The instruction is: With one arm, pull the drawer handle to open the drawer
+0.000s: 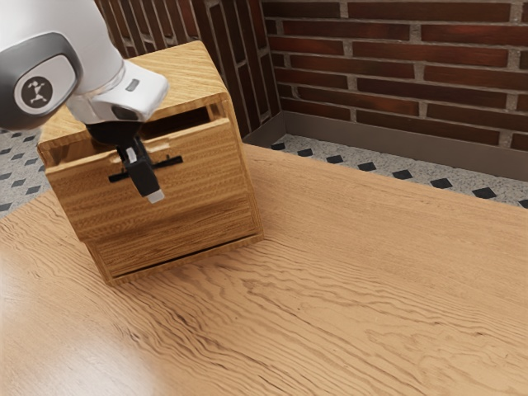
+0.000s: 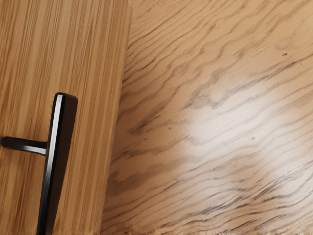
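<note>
Red brick wall [image 1: 396, 66] out back, wood-grain tabletop [image 1: 371, 280] up front, arm parked at the drawer.

So the black two-finger gripper [image 1: 151, 191] hangs right at the thin black bar handle [image 1: 169, 161] on the top drawer front [image 1: 206, 165] of the small light-wood two-drawer cabinet [image 1: 177, 70]. I honestly can't tell if the jaws are clamped on the bar or just apart around it. A dark gap above that drawer front suggests it's partly out. I'd pull straight along the drawer's travel, away from the cabinet and level, no twisting, or the little box may slide or tip on the table. From the wrist, the handle [image 2: 56, 161] sits on its stubby post with bare tabletop [image 2: 220, 122] beyond, so nothing blocks the pull. The lower drawer [image 1: 181, 235] looks shut, and the speckled tile floor [image 1: 396, 169] is well off to the side.
</note>
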